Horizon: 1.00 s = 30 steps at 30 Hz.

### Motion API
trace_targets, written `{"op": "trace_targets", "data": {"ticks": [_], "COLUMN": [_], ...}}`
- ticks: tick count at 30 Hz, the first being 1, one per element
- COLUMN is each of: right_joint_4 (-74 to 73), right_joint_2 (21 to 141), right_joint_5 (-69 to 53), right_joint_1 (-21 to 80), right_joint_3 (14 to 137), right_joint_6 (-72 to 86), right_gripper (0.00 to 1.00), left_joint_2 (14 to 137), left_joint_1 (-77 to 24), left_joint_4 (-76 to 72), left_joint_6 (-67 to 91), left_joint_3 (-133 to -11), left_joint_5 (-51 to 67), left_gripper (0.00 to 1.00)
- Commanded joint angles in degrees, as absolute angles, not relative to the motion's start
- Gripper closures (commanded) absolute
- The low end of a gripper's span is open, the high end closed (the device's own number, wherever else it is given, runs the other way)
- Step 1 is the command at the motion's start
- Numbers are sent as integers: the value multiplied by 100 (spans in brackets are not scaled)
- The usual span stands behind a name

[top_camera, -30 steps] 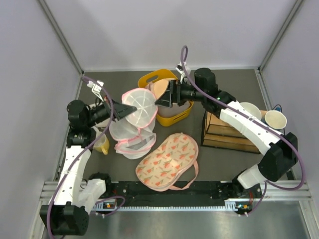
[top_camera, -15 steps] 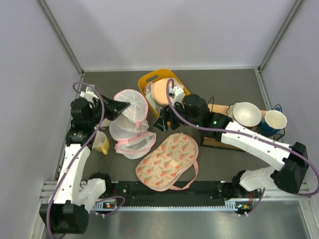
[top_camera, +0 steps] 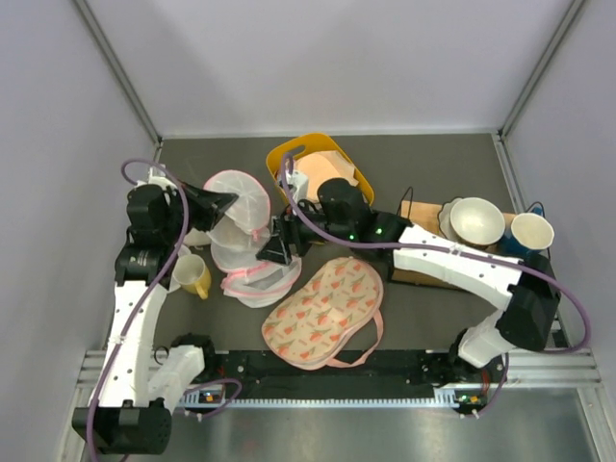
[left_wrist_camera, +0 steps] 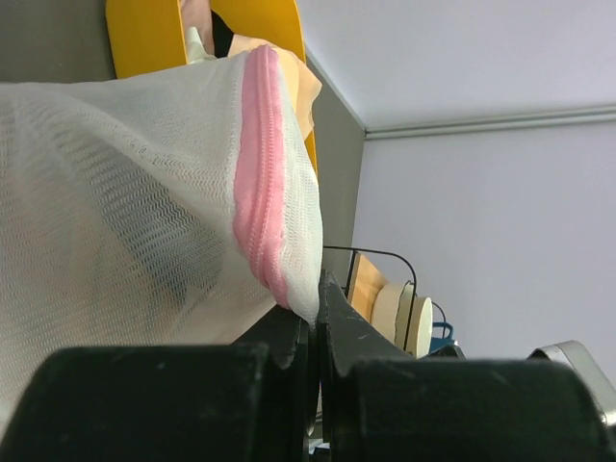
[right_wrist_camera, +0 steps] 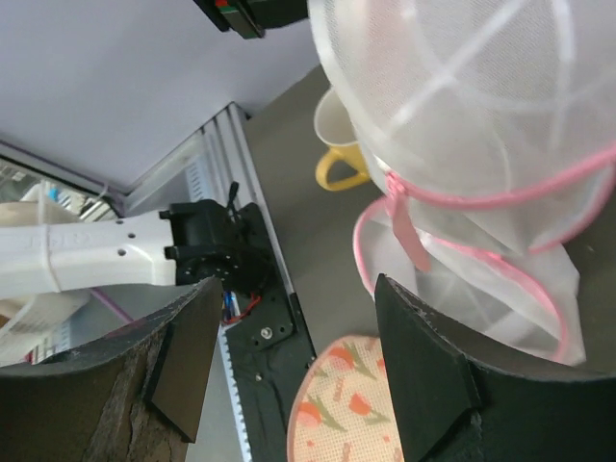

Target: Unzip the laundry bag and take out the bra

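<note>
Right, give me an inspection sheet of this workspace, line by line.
Surface: dark grey table, crowded.
Job's things: laundry bag held by its pink-zipped edge; bra, seemingly in the yellow basket.
Clutter: cream pouch, yellow basket, yellow mug, bowl, cup.
Grippers: left gripper shut on the bag's edge; right gripper open, facing the mesh.
Cables: purple cables looped along both arms.
Surroundings: pale walls, metal frame rails.

Lab test cell; grey walls (top_camera: 327,58); aluminium rail (top_camera: 539,385)

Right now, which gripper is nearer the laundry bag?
Left. The left gripper is clamped on the pink rim of the laundry bag; the right gripper hangs open just beside it.
</note>
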State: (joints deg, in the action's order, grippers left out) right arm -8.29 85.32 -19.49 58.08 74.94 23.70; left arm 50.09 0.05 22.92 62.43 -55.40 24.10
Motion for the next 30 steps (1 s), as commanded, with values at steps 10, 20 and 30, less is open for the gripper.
{"op": "trace_targets", "data": {"ticks": [10,20,30], "right_joint_4": [165,580,1125], "right_joint_2": [9360,9554,9510], "right_joint_5": [-2997,-2892,-2479], "right_joint_1": [5871,5827,5731], "right_joint_3": [7919,7866,7655], "right_joint_6": [2883,3217,3182], "right_gripper": [34,30,28], "left_joint_2": [5168,5115,5054], "left_joint_1": [18,26,18], "left_joint_4": [2514,2601,2593], "left_joint_6": [6407,6328,6442], "left_joint_3": [-6056,-6126,-5994], "left_joint_5": [2400,2259,2514], "left_gripper": [100,100,100]}}
